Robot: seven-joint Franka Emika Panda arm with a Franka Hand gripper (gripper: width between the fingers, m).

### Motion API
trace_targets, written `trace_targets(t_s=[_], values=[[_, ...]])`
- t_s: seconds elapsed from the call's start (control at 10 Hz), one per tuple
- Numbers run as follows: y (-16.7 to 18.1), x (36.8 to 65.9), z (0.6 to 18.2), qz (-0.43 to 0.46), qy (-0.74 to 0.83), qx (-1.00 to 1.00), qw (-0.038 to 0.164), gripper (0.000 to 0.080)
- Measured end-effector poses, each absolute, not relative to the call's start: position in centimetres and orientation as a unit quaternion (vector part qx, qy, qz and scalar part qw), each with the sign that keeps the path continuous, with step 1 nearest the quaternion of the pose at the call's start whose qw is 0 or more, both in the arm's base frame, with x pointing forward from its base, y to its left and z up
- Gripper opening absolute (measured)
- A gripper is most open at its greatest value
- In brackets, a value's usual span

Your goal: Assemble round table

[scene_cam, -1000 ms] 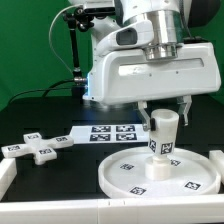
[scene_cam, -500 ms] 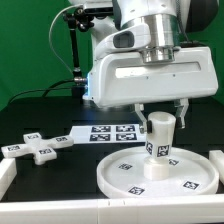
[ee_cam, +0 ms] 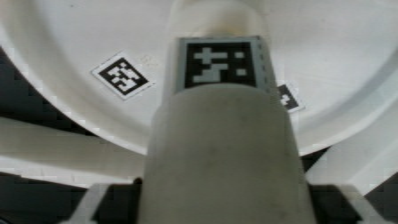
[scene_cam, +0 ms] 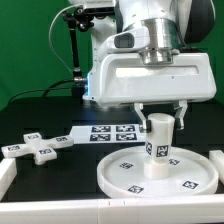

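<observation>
The white cylinder leg [scene_cam: 158, 145] stands upright on the middle of the large round disc [scene_cam: 110, 172] at the exterior view's right. My gripper [scene_cam: 163, 118] is shut on the leg's upper part, one finger on each side. In the wrist view the leg [ee_cam: 222, 130] fills the middle, with its tag facing the camera, and the disc [ee_cam: 71, 40] lies behind it. My gripper [ee_cam: 222, 205] has its jaws pressed against both sides of the leg. The cross-shaped piece [scene_cam: 38, 145] lies flat at the exterior view's left, apart from the gripper.
The marker board [scene_cam: 112, 133] lies flat behind the disc. A white rail [scene_cam: 6, 176] runs along the table's front and another white edge [scene_cam: 215, 156] stands at the exterior view's right. A black stand with cables [scene_cam: 75, 50] rises at the back.
My gripper has held the leg in nearly the same place, at the disc's middle. The cross-shaped piece has not moved.
</observation>
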State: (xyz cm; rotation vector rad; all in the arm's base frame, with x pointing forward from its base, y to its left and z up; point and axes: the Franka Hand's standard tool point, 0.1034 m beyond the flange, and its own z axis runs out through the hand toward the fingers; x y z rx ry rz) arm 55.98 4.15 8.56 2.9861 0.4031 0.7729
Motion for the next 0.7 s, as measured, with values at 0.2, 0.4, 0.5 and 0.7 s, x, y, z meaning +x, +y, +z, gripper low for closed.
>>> trace_targets(t_s=[0.2,0.4,0.5,0.7], values=[[4.1,56.0,8.5,0.247,0.13,0.96,0.015,0.0513],[4.1,56.0,8.5,0.247,0.129,0.96,0.015,0.0638],[3.6,55.9,8.7,0.238,0.132,0.962,0.015,0.0638],[2.8,55.9,9.9,0.231,0.131,0.964,0.016,0.0647]])
